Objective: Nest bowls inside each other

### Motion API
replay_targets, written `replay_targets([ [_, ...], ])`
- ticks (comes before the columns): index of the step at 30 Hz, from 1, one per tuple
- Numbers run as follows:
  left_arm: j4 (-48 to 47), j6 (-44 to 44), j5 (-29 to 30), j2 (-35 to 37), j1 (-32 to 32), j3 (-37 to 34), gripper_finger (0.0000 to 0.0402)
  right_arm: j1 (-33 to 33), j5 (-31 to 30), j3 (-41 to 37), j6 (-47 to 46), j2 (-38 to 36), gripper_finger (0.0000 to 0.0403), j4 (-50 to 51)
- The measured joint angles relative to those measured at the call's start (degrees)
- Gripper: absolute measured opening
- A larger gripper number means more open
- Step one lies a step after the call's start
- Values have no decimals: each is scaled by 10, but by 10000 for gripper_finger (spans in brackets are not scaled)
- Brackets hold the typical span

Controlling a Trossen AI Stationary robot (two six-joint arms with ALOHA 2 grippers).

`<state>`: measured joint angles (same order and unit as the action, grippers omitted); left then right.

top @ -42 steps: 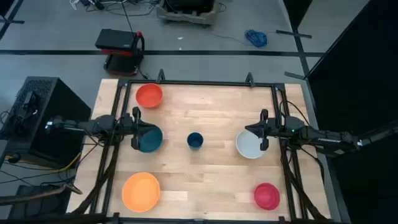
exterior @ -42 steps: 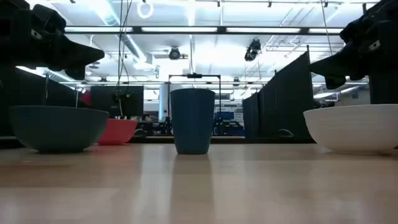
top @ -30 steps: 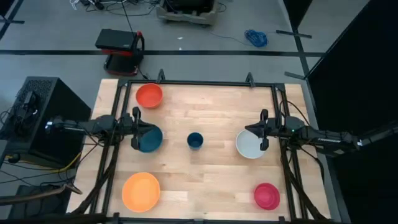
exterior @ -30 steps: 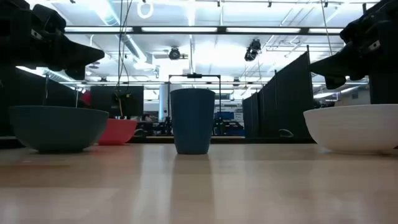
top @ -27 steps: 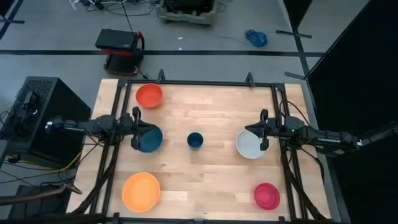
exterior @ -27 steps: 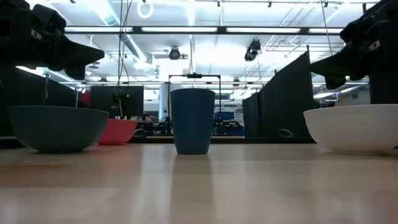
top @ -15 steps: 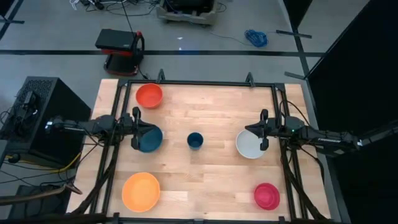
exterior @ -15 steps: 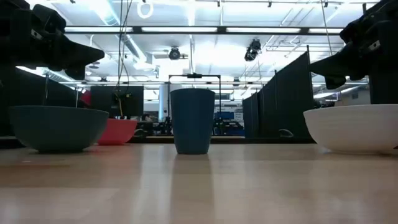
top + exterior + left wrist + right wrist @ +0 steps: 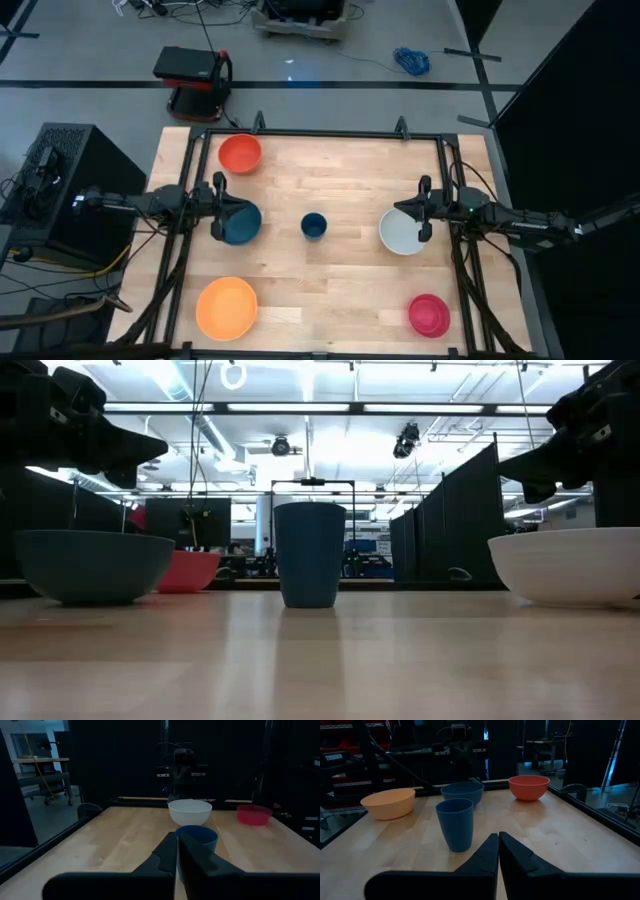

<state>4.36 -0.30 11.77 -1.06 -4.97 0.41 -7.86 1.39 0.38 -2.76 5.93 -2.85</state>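
Observation:
Five bowls and a cup stand upright on their bases on the wooden table: red-orange [image 9: 240, 153] at the far left, teal [image 9: 243, 224] at mid left, the dark blue cup in the middle, white [image 9: 403, 232] at mid right, large orange [image 9: 227, 308] at the near left, magenta-pink [image 9: 429, 315] at the near right. My left gripper [image 9: 220, 208] is shut and points level, hovering above the teal bowl's left rim [image 9: 90, 535]. My right gripper [image 9: 424, 210] is shut and level too, above the white bowl's right rim [image 9: 570, 532]. Neither touches anything.
A black metal frame [image 9: 320, 134] runs along the table's far, left and right edges. Bare wood lies between the bowls, widest along the far middle and near middle of the table [image 9: 330, 300].

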Motion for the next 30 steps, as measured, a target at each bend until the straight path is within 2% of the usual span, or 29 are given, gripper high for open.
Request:
replay_targets([
  [12, 0, 0, 0, 0, 0, 0, 6, 0, 0, 0, 0, 0, 0, 0],
  [30, 92, -58, 20, 0, 0, 0, 2, 0, 0, 0, 0, 0, 0, -6],
])
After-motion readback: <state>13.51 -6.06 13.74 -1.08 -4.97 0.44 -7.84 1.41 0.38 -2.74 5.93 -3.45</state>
